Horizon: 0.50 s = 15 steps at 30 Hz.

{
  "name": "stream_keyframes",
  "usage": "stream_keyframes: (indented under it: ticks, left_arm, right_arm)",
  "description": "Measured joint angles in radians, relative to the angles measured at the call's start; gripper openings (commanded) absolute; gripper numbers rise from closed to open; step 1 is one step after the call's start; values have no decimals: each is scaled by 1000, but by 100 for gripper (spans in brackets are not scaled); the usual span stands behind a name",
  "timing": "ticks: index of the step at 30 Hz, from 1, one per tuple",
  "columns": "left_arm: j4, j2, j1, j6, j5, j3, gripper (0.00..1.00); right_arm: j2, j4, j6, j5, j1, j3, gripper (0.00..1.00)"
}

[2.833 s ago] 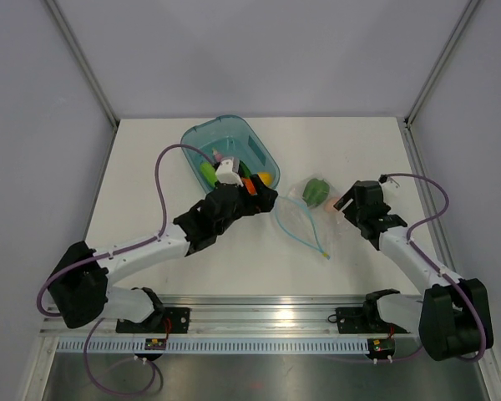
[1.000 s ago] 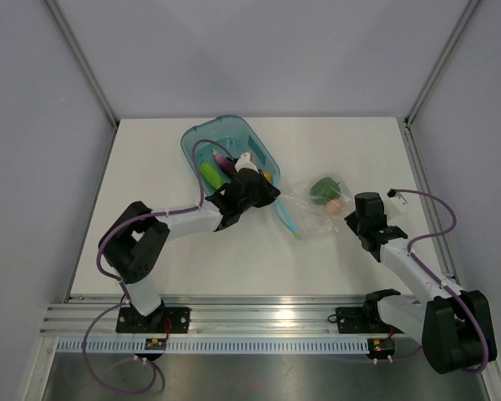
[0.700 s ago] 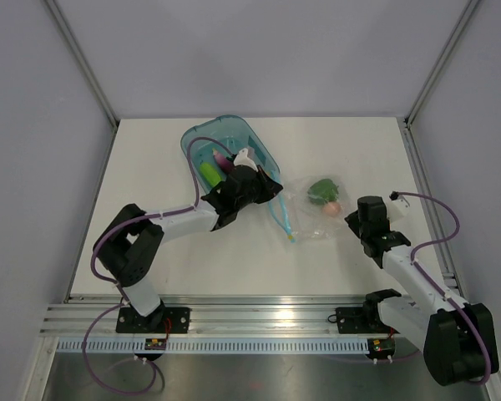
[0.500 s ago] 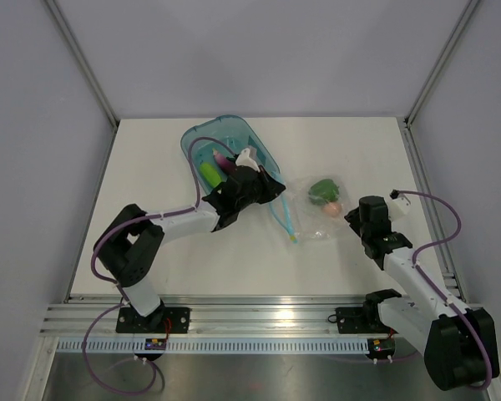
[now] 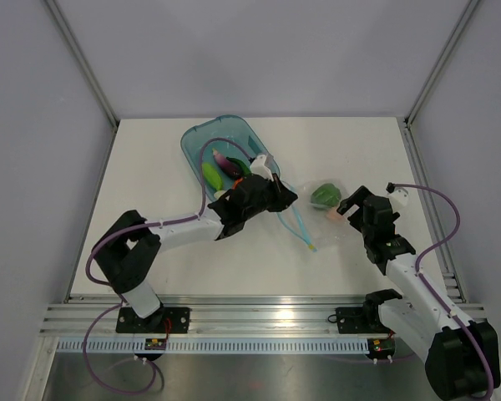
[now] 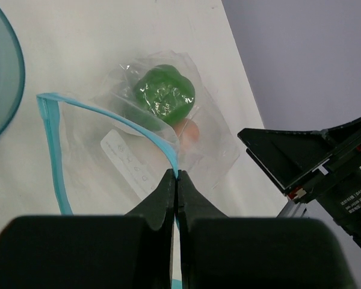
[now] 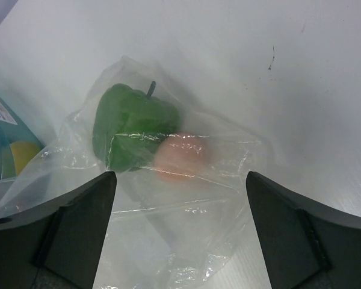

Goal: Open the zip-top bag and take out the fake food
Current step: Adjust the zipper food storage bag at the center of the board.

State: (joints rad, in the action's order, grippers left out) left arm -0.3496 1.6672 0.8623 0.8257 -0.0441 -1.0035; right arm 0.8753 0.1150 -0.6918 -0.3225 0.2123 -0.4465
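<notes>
White table [image 5: 181, 266], left gripper [image 6: 177, 174] pinching zip-top bag [image 6: 127, 158], plain in wrist view

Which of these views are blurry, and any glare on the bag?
Left wrist: the end effector is blurred up close, glints on the bag over the pepper. Right wrist: fingers soft, pepper hazy behind plastic. Top external: sharp, evenly lit.

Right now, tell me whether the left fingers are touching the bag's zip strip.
Touching. The left wrist view shows the left fingers shut on the teal zip strip, with no gap.
</notes>
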Motion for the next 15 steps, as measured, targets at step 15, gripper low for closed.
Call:
stream_keyframes:
  ticks: [15]
  left_arm:
    - [-75,-123,39,-24,-3,115,30]
  right_arm:
    - [5,-8,7,-2,0,2,94]
